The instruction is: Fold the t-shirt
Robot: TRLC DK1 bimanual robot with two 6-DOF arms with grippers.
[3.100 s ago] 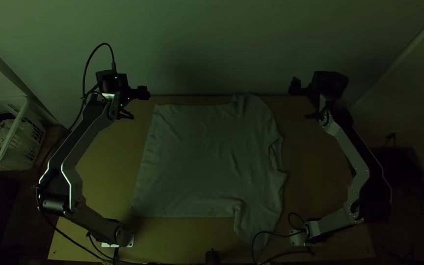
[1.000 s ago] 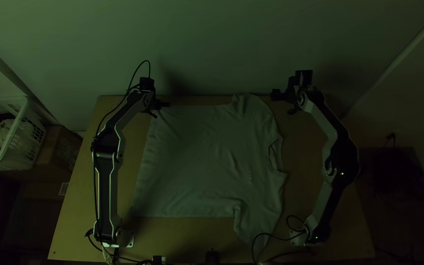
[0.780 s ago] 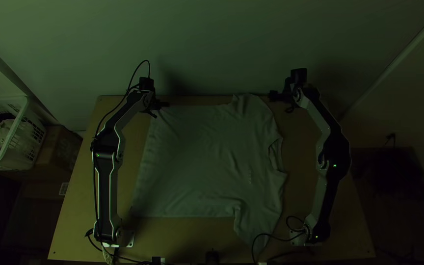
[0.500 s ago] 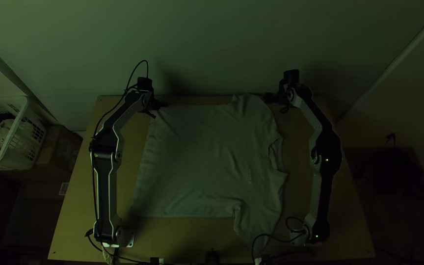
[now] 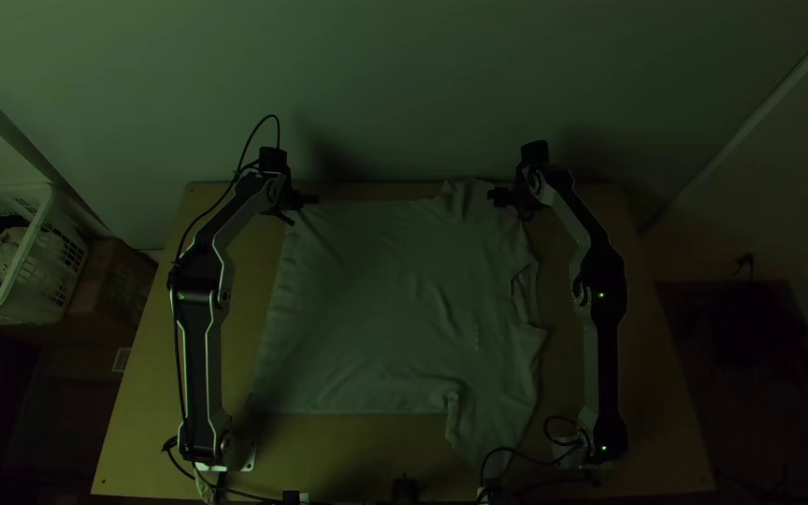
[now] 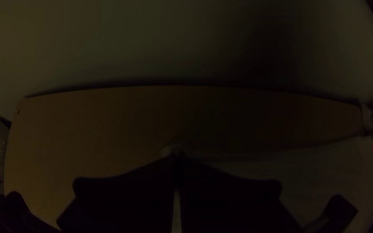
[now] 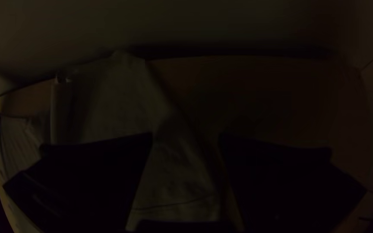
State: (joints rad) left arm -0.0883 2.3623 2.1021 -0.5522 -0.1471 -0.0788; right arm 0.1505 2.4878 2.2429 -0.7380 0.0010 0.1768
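Robot test setup in a corner of a room, can't tell if home or lab. Two robot arms (image 5: 203, 355) mounted on a wooden table (image 5: 156, 393) pushed up to a plain pale wall (image 5: 404, 93), loose cables (image 5: 519, 453) near the arm bases. White plastic basket (image 5: 58, 266) with cloth (image 5: 7, 252) in it and a cardboard box (image 5: 114, 281) beside the table.

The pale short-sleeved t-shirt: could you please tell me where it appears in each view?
Top view: the pale t-shirt lies spread across the light wooden table.
Left wrist view: corner in the left arm's shut black fingers.
Right wrist view: between and beyond the right arm's open fingers.
Shared landmark: the table's far edge.
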